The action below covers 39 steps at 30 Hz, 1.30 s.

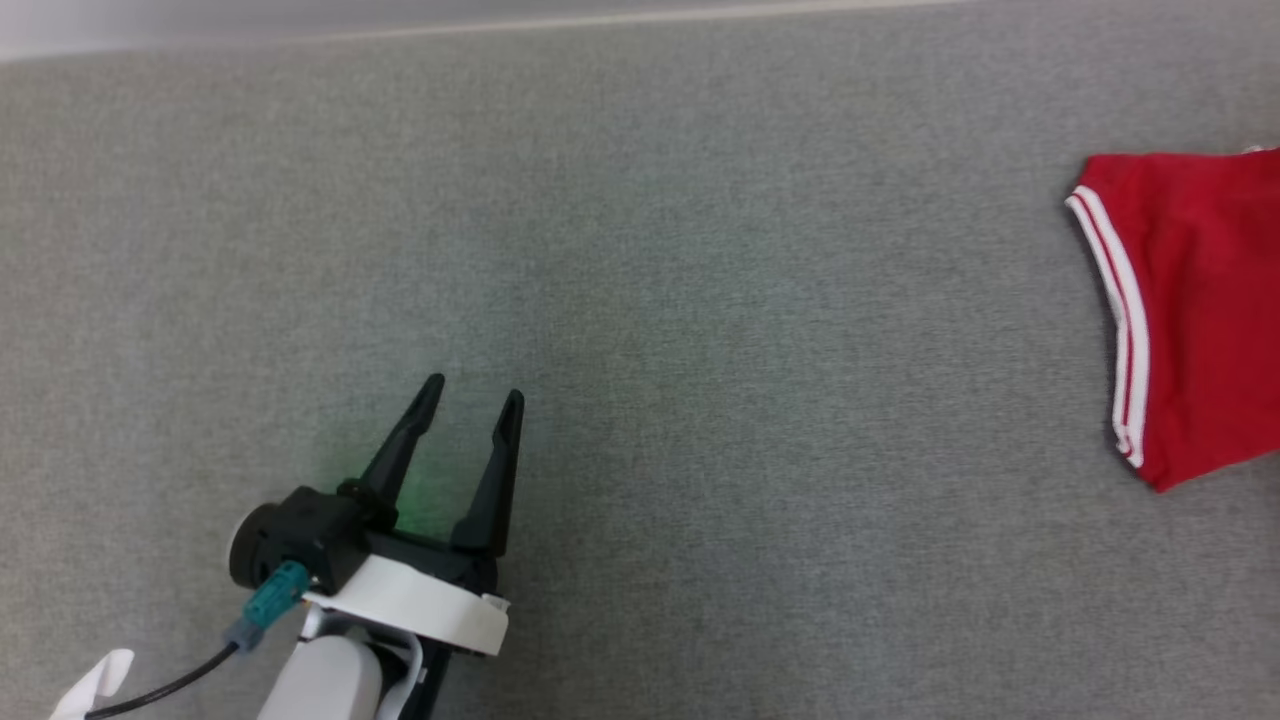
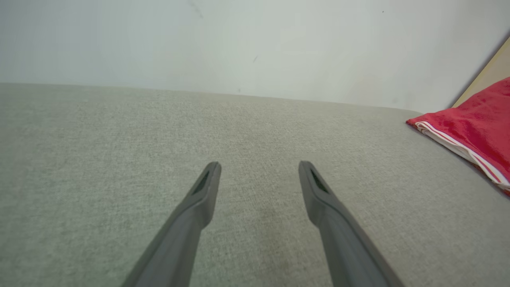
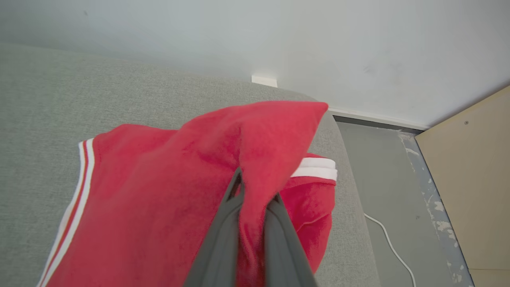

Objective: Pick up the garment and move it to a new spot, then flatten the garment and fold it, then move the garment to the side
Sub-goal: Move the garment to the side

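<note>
While the right claw is pinched almost shut on a raised fold of the red garment, white-striped at its hems, the rest of the cloth lies bunched at the counter's right end, close to its rounded far corner. This looks to me like the closing set-down at the side. The next move, I judge, calls for opening the right claw to let go, leaving the garment at the counter's right end. Over the counter's near left part the left claw hovers spread wide and empty. Grey woven fabric covers the counter. A pale wall rises behind its far edge, and off its right end lie a grey floor, a white cable and a tan panel.
</note>
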Available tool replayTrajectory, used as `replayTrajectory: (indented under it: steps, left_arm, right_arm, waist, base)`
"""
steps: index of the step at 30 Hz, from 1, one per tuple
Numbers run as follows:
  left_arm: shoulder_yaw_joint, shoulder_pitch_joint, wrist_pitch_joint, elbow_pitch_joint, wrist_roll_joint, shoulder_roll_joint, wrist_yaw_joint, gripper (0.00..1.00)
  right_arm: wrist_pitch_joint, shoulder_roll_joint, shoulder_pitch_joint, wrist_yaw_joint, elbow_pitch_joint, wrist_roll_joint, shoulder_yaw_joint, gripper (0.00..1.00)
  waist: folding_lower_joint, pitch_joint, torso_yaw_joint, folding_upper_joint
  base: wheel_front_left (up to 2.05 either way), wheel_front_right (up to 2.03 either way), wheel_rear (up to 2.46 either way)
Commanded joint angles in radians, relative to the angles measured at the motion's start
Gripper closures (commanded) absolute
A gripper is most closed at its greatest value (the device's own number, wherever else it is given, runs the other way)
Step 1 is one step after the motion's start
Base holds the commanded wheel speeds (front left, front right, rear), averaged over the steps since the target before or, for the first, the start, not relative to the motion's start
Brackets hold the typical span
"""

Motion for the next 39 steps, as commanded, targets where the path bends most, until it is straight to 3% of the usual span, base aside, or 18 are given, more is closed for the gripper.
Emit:
replayTrajectory:
  steps: [1, 7, 8, 9, 16, 21, 32, 39]
  left_arm:
    - [0.004, -0.017, 0.001, -0.005, -0.014, 0.007, -0.004, 0.0]
    - [0.012, -0.029, 0.001, -0.002, -0.02, 0.008, -0.003, 0.0]
    - [0.012, -0.032, 0.001, 0.001, -0.021, 0.007, -0.003, 0.0]
    - [0.012, -0.036, 0.001, 0.002, -0.024, 0.006, -0.004, 0.0]
    - [0.028, -0.031, 0.001, 0.01, -0.023, -0.002, -0.004, 0.0]
    - [0.061, -0.004, 0.001, 0.016, -0.028, -0.011, 0.002, 0.0]
    - [0.178, 0.07, 0.001, 0.014, -0.06, 0.013, 0.01, 0.0]
    - [0.214, 0.129, 0.001, 0.0, -0.063, 0.036, 0.026, 0.0]
  right_arm:
    - [0.009, -0.035, -0.022, 0.0, 0.005, 0.031, 0.007, 1.0]
    - [-0.019, -0.103, -0.043, 0.0, 0.109, 0.005, 0.033, 1.0]
    - [-0.032, -0.107, -0.05, 0.0, 0.136, -0.014, 0.036, 0.4]
    - [-0.041, -0.109, -0.058, 0.0, 0.171, -0.032, 0.034, 0.0]
    - [-0.138, -0.067, -0.095, -0.001, 0.356, -0.128, 0.017, 0.0]
    - [-0.23, -0.031, -0.105, -0.001, 0.363, -0.177, -0.003, 0.0]
    - [-0.398, 0.081, 0.021, -0.001, 0.048, -0.111, 0.013, 0.0]
    - [-0.433, 0.222, 0.199, -0.001, -0.184, -0.128, -0.008, 0.0]
  waist:
    - [-0.0002, 0.038, 0.023, -0.0001]
    - [-0.0002, 0.067, 0.033, -0.0001]
    - [-0.0002, 0.066, 0.036, -0.0001]
    - [-0.0002, 0.065, 0.039, -0.0001]
    - [-0.0002, 0.009, 0.052, -0.0001]
    - [-0.0002, -0.076, 0.06, -0.0001]
    - [-0.0002, -0.299, 0.074, -0.0001]
    - [-0.0002, -0.381, 0.066, -0.0001]
  base:
    - [0.0, 0.0, 0.0]
    - [0.0, 0.0, 0.0]
    - [0.0, 0.0, 0.0]
    - [0.0, 0.0, 0.0]
    - [0.0, 0.0, 0.0]
    - [0.0, 0.0, 0.0]
    - [0.0, 0.0, 0.0]
    - [0.0, 0.0, 0.0]
